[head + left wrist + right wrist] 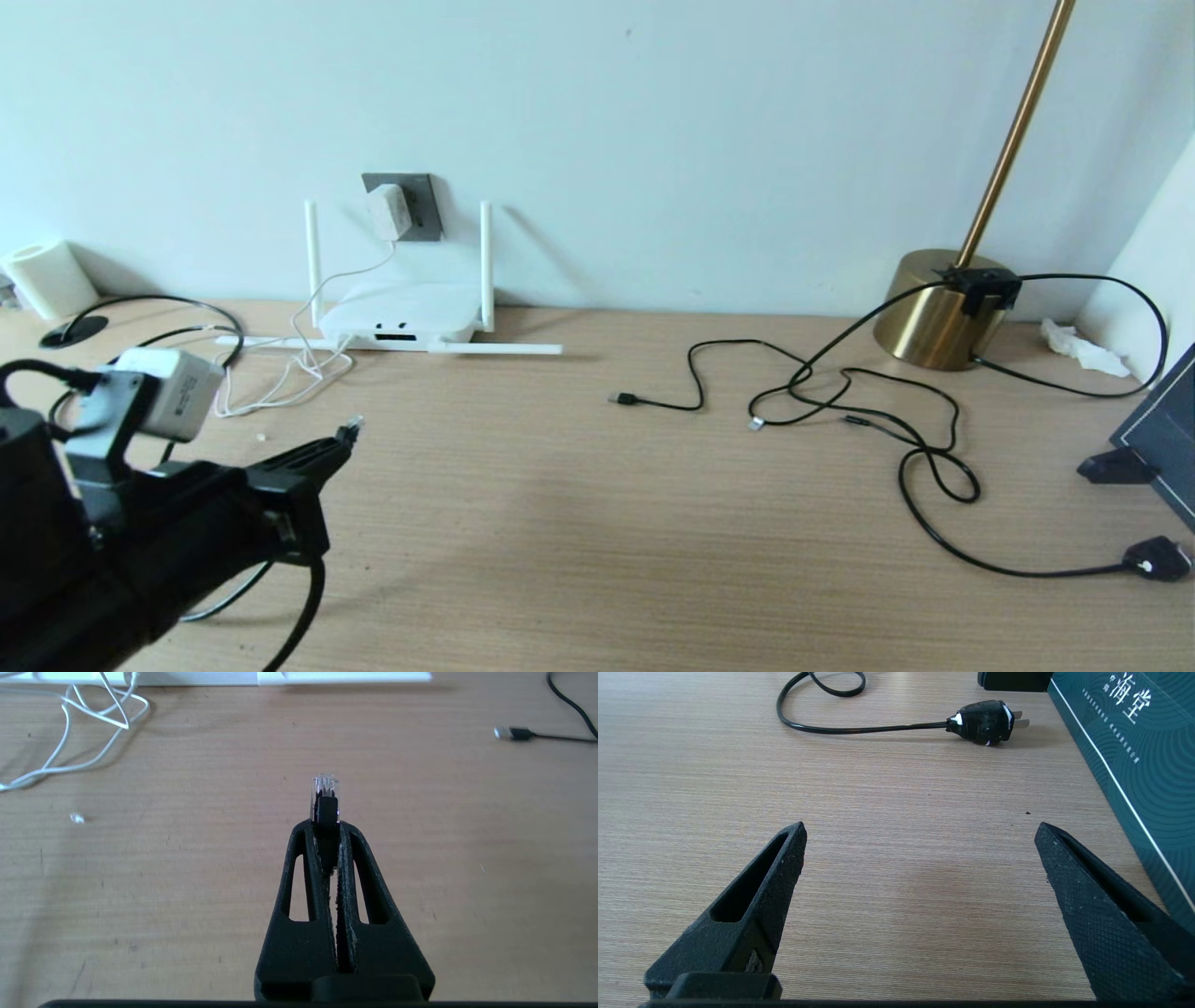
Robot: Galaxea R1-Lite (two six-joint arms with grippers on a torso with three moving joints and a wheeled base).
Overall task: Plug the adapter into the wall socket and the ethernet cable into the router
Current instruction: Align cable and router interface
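Observation:
The white adapter (386, 211) sits in the dark grey wall socket (422, 198), and its thin white cord (299, 369) loops down onto the desk. Below it lies the white router (401, 317) with two antennas upright and others lying flat. At the lower left, my left gripper (341, 441) hovers over the desk, well in front of the router. It is shut on the ethernet cable, whose clear plug (324, 791) sticks out past the fingertips of the left gripper (326, 826). The black cable (301, 602) trails down behind. My right gripper (920, 830) stands open over bare desk with nothing between its fingers.
A brass lamp base (938, 317) stands at the back right, with black USB cables (840, 401) sprawled in front. A black power plug (985, 721) and a teal box (1134, 751) lie near the right gripper. A paper roll (51, 277) sits at the far left.

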